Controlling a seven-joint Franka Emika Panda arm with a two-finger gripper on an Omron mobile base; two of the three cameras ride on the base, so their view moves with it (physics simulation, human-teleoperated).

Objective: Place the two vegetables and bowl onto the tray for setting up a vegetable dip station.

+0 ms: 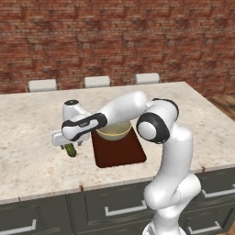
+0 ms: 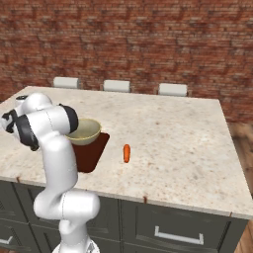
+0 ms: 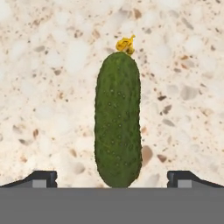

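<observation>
The dark-green cucumber (image 3: 118, 120) lies on the speckled counter, left of the tray, with its yellow-tipped end pointing away from the hand. My gripper (image 3: 113, 179) hangs open just above it, one fingertip (image 3: 41, 178) on each side of its near end, touching nothing. From the left base the gripper (image 1: 68, 145) sits right over the cucumber (image 1: 71, 150). The beige bowl (image 1: 113, 132) rests on the far part of the dark reddish-brown tray (image 1: 120, 153). The orange carrot (image 2: 126, 153) lies on the counter right of the tray (image 2: 91, 157) and bowl (image 2: 85, 130).
Three white stool tops (image 1: 97, 81) line the counter's far edge, in front of a brick wall. The counter's front edge (image 1: 92, 186) runs close to the tray, with dark drawers below. Wide bare stone spreads right of the carrot.
</observation>
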